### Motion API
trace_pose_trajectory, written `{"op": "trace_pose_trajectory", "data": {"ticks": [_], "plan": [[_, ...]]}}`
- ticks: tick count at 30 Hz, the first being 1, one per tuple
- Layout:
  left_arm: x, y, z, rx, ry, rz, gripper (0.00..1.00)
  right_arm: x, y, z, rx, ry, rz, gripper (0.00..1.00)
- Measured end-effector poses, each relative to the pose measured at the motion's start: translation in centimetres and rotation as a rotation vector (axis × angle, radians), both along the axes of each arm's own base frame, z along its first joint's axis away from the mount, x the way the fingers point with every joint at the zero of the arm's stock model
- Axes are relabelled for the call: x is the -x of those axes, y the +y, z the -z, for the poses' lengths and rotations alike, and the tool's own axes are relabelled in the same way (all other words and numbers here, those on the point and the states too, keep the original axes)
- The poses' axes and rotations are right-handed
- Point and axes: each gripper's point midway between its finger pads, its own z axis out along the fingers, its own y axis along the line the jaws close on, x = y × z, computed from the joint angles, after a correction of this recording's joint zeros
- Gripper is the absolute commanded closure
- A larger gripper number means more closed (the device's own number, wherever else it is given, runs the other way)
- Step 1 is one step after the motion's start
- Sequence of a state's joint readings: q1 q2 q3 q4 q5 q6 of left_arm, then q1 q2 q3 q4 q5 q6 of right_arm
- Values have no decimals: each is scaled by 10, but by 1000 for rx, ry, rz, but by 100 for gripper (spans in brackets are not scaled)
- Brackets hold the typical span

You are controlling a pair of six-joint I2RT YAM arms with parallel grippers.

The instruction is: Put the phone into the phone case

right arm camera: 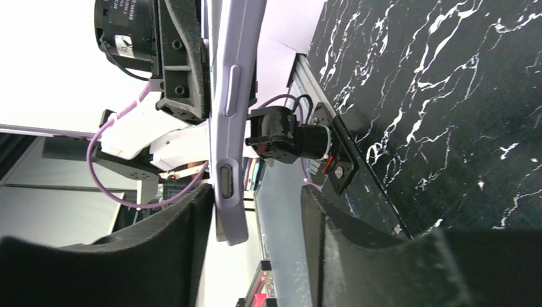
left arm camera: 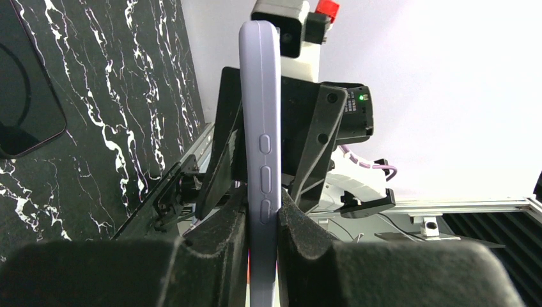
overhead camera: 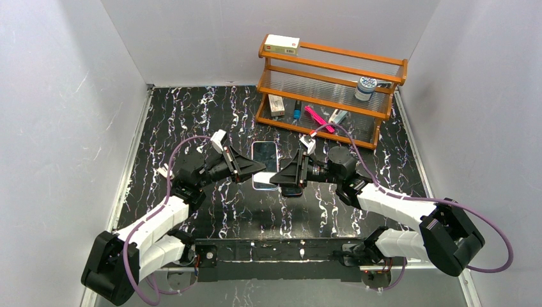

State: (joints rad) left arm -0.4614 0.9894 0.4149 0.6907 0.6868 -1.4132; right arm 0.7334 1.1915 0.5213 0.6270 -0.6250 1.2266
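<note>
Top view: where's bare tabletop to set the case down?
Bare: far-left table, between back wall and left gripper; near centre, between the grippers and base bar. Crowded: middle, left gripper and right gripper at the phone case, phone beside; rack far right.

Thin pale lavender phone case (overhead camera: 264,165), rectangular with rounded corners and moulded side buttons, lifted off the surface, lying roughly level, long axis pointing away from the arm bases. Black phone (left arm camera: 24,96) lies flat beside it, uncased.
</note>
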Motion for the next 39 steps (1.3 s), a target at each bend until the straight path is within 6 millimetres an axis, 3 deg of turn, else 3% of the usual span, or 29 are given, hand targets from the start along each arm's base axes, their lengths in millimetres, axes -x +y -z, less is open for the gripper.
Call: {"op": "trace_pose_trajectory", "data": {"ticks": [11,13,15,17,25,30,32,35,39], "plan": [[-5,1,2,-18,-40,-25,100,9,0,-10,-49,18,-43,54],[-6,1,3,-22,-48,-28,100,10,0,-12,-59,29,-50,64],[-7,1,3,-26,-54,-32,100,10,0,-13,-62,41,-54,85],[-7,1,4,-40,-76,-31,100,11,0,-10,-51,70,-53,99],[-11,3,15,-245,-153,-7,100,10,-1,0,-20,145,-17,99],[-6,2,12,-261,-189,29,100,11,-1,0,-16,127,-14,60],[-3,1,12,-261,-209,54,100,10,-2,6,8,126,-4,50],[4,0,21,-277,-225,107,100,8,-5,10,44,98,15,39],[13,-1,22,-272,-246,164,100,1,-7,-3,72,0,33,27]]}}
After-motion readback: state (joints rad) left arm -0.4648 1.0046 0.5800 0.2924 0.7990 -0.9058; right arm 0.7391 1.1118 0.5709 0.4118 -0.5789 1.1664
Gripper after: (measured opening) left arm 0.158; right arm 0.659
